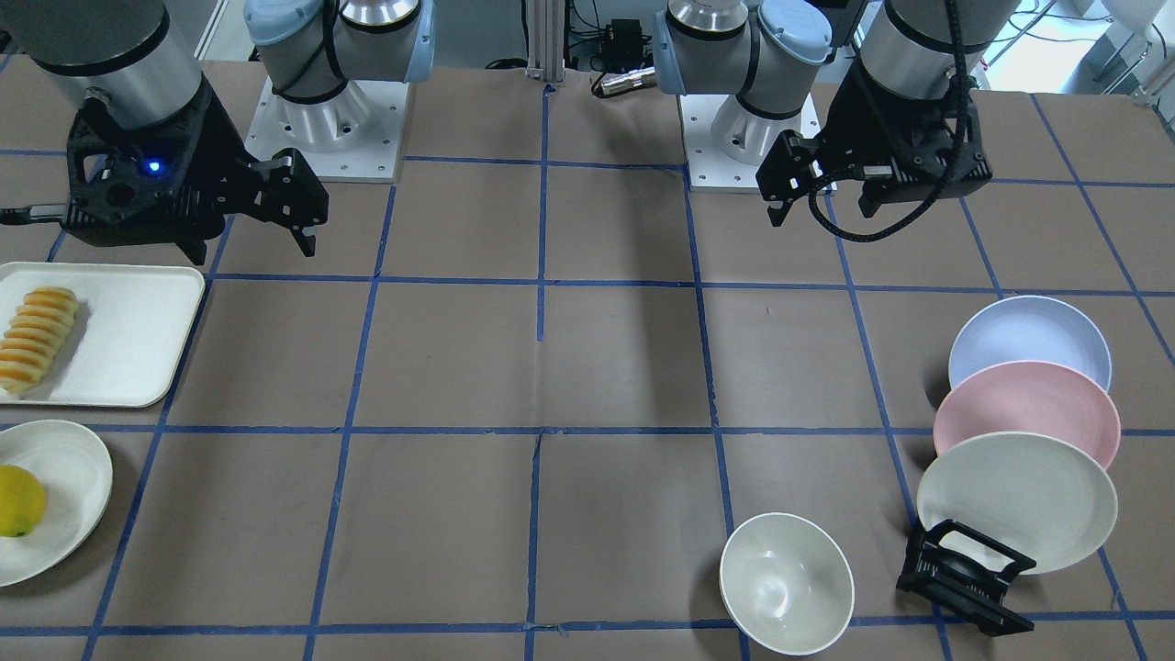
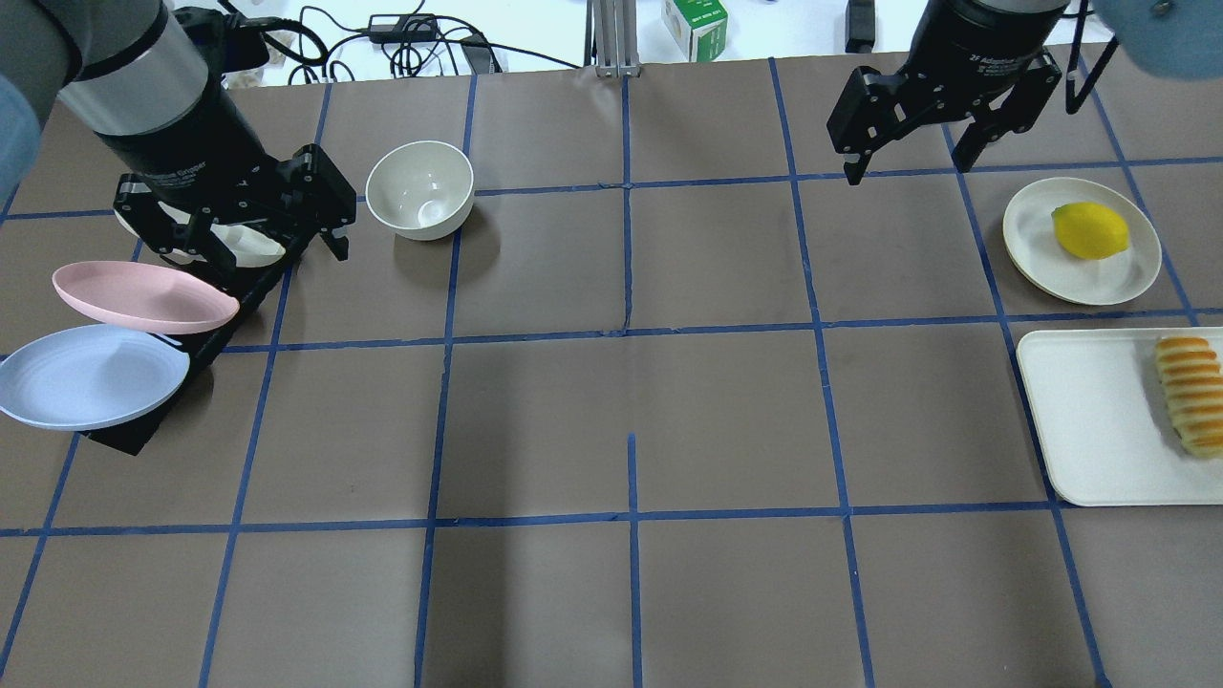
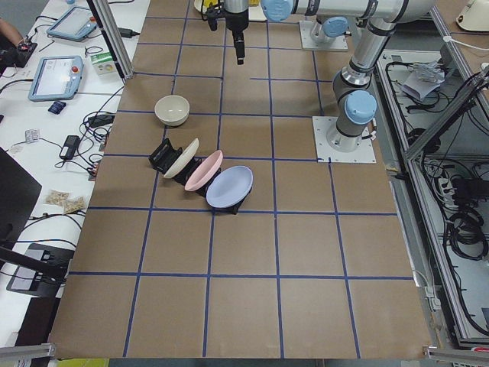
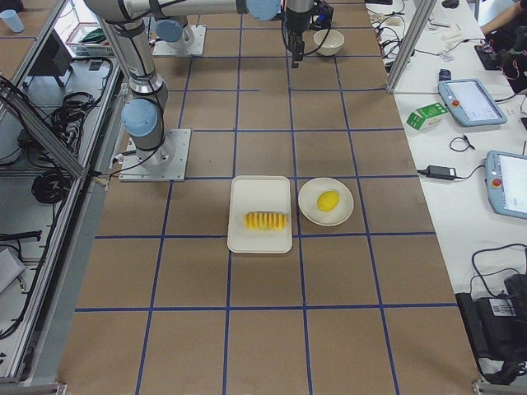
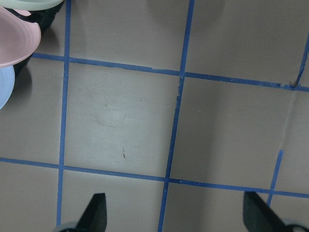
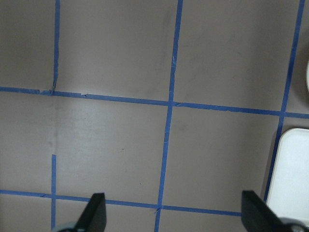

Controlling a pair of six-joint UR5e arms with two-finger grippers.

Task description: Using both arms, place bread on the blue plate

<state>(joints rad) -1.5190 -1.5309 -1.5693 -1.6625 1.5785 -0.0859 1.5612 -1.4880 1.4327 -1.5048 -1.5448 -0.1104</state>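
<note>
Orange-yellow ridged bread loaf [image 2: 1190,392], on white rectangular tray [image 2: 1080,420], is lying below and rightward of the right gripper's [image 2: 906,167] spread jaws, long axis crossing their opening line; left gripper [image 1: 820,213], likewise spread, is hanging farther off.

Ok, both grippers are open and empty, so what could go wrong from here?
1. The blue plate leans in the black rack close beside the pink plate; the left gripper lifting it may drag either along.
2. The bread lies near the edge of the white tray; the right gripper could clip the rim or nudge the loaf off.
</note>
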